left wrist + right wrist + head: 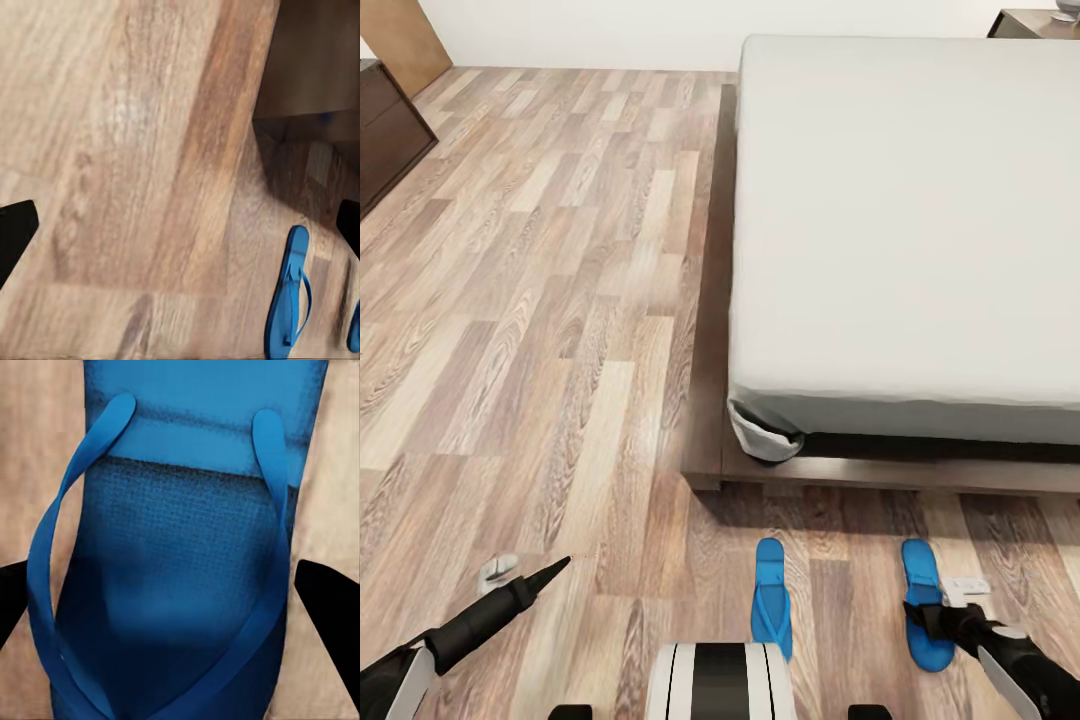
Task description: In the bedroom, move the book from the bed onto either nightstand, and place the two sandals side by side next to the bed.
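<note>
The right gripper (940,612) hung low over the right sandal (926,606), fingers spread wide astride its straps and gripping nothing, apparently to shift it nearer the other sandal (770,596) by the bed (905,220).

The head camera looks steeply down at the bed's (905,220) foot corner. The left wrist camera views the plank floor (127,150) beside it, sharing the left sandal (770,598); the right wrist camera hangs close above the right sandal (187,555)
</note>
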